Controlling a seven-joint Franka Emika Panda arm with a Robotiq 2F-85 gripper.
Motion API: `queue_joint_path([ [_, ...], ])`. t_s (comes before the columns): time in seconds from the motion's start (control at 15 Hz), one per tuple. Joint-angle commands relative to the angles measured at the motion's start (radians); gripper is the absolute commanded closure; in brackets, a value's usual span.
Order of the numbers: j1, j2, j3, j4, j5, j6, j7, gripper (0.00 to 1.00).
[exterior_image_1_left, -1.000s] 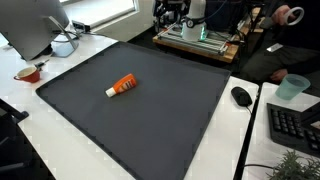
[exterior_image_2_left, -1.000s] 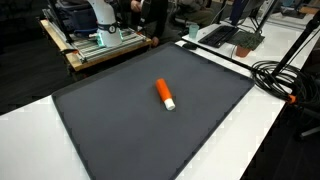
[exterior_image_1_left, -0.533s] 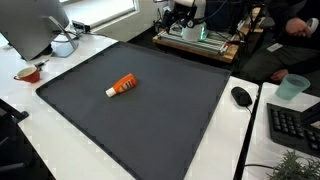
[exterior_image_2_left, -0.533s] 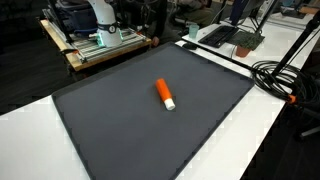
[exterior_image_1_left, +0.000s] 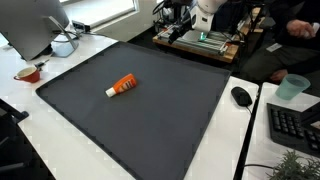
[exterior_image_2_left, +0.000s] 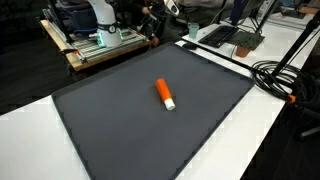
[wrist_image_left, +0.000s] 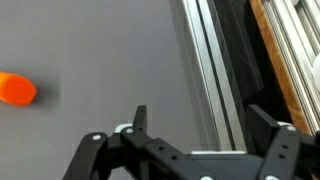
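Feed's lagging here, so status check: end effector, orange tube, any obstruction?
End effector open, empty, near the mat edge. Orange tube lying flat mid-mat, untouched. Nothing between them.

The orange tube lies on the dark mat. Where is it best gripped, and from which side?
Take the orange tube at the middle of its orange body, from straight above, jaws across its long axis. It lies flat on the dark mat with free space on both long sides, so the open gripper should fit. The white cap end is short, likely a poorer hold.
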Motion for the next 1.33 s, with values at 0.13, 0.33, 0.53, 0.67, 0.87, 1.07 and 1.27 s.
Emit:
queue_joint_path([
  [0.13,0.003,0.034,0.014,0.034,-0.097,-0.022,0.008,0.00],
  [0.33,0.005,0.024,0.016,0.017,-0.150,0.017,-0.052,0.00],
  [0.53,-0.010,0.028,0.000,-0.002,-0.232,0.087,-0.185,0.00],
  [0.67,-0.020,0.037,-0.011,-0.015,-0.285,0.139,-0.257,0.00],
  [0.87,-0.040,0.045,-0.031,-0.040,-0.405,0.217,-0.339,0.00],
  [1.07,-0.083,0.013,-0.078,-0.122,-0.430,0.450,-0.432,0.00],
  [1.27,-0.087,0.044,-0.081,-0.105,-0.401,0.471,-0.428,0.00],
])
